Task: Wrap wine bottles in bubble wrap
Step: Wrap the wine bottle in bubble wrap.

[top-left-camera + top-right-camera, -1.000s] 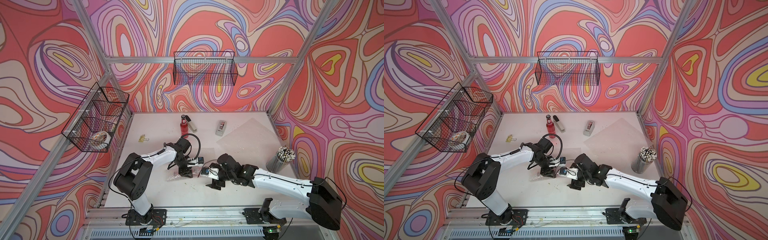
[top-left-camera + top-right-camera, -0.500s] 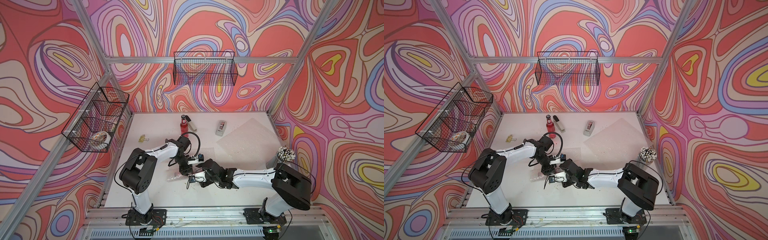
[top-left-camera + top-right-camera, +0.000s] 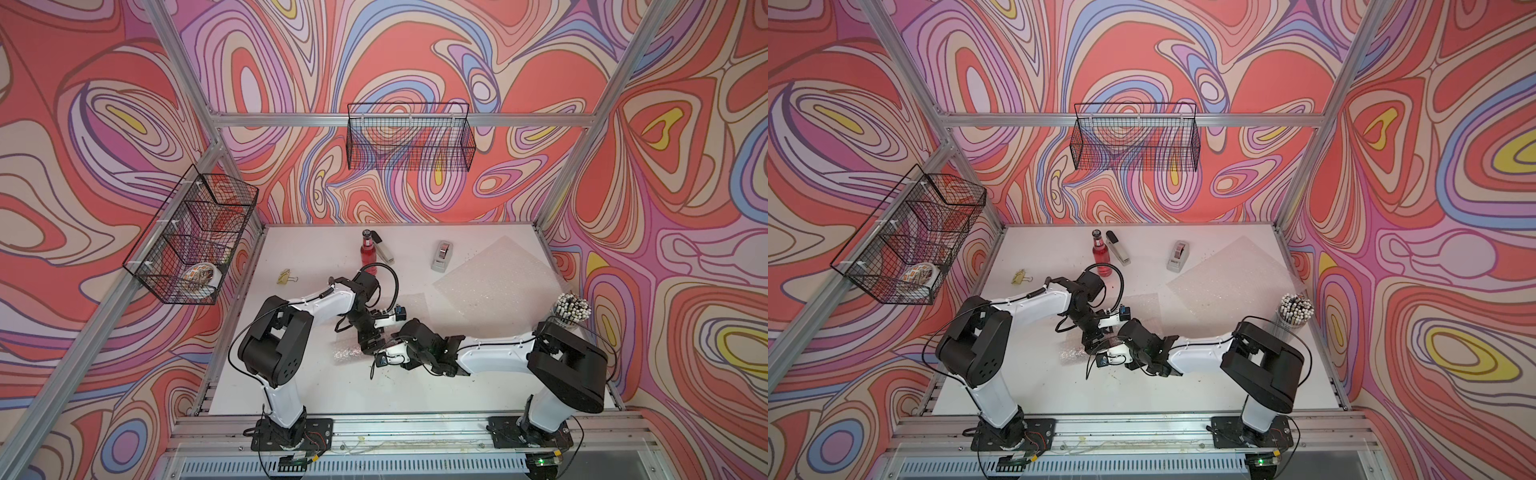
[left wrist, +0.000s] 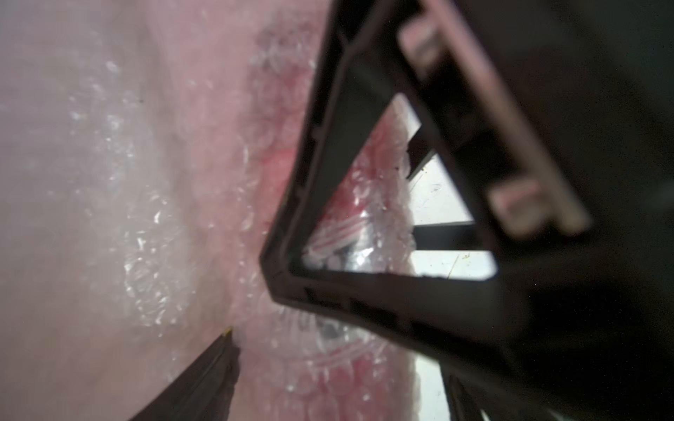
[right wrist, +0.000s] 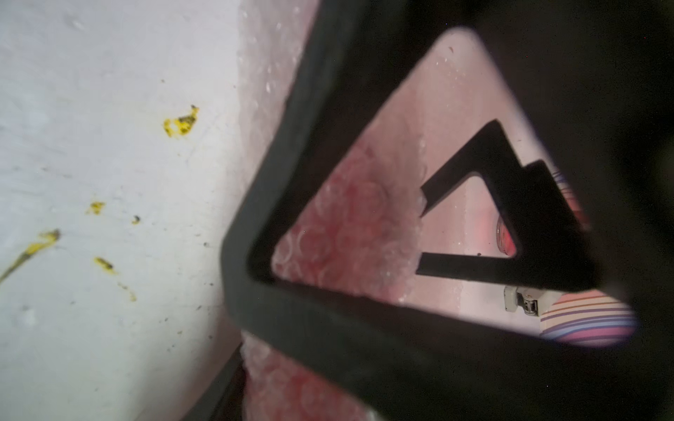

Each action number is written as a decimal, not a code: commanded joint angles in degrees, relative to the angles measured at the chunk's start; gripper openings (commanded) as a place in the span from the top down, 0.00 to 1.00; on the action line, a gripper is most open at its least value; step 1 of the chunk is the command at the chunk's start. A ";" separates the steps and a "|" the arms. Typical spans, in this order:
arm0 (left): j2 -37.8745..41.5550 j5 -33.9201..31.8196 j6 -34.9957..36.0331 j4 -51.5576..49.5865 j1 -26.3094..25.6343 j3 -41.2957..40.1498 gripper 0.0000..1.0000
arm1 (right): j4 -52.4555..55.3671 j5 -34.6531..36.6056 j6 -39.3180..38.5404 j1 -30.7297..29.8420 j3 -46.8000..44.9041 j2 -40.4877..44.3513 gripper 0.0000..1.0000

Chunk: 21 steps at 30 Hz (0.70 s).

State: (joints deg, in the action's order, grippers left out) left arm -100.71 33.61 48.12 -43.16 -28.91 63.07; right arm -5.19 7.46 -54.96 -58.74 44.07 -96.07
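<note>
In both top views left gripper (image 3: 370, 343) and right gripper (image 3: 384, 353) are seen together mid-scene at the wrapped bottle (image 3: 347, 354), laid flat; an upright bottle (image 3: 368, 255) is stood far back, a bubble wrap sheet (image 3: 494, 282) far right. In the left wrist view the wrapped bottle (image 4: 339, 361) is flanked by blurred fingers (image 4: 204, 379); spread or pinching cannot be told. In the right wrist view it is flanked likewise; grip cannot be told.
</note>
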 commanded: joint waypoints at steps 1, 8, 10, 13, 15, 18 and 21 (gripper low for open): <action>7.01 0.16 0.31 -2.75 -0.16 -0.16 0.00 | 3.82 -2.28 3.92 0.02 1.35 -0.88 0.58; 23.73 -10.36 -3.53 -6.91 4.53 -3.35 0.00 | 14.19 -14.95 12.75 3.24 6.56 -2.65 0.57; 30.11 -12.52 -4.66 -7.81 4.73 -6.41 0.00 | 18.58 -21.23 15.70 5.48 9.51 -4.02 0.57; 38.09 -15.16 -5.60 -9.05 4.65 -10.50 0.00 | 24.76 -29.30 17.88 8.18 14.18 -7.15 0.57; 42.91 -16.67 -5.48 -10.37 4.74 -12.59 0.00 | 29.95 -34.41 18.54 10.09 18.15 -9.91 0.57; 47.69 -16.59 -4.27 -11.73 4.68 -14.41 0.00 | 37.35 -40.94 19.89 12.56 24.44 -14.84 0.57; 50.52 -15.86 -1.51 -10.13 4.53 -17.54 0.01 | 43.87 -47.54 20.10 14.62 29.50 -19.27 0.58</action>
State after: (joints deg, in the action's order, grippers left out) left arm -51.86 18.09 43.79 -51.59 -24.29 47.88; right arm 27.11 -28.34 -37.19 -44.75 71.37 -110.59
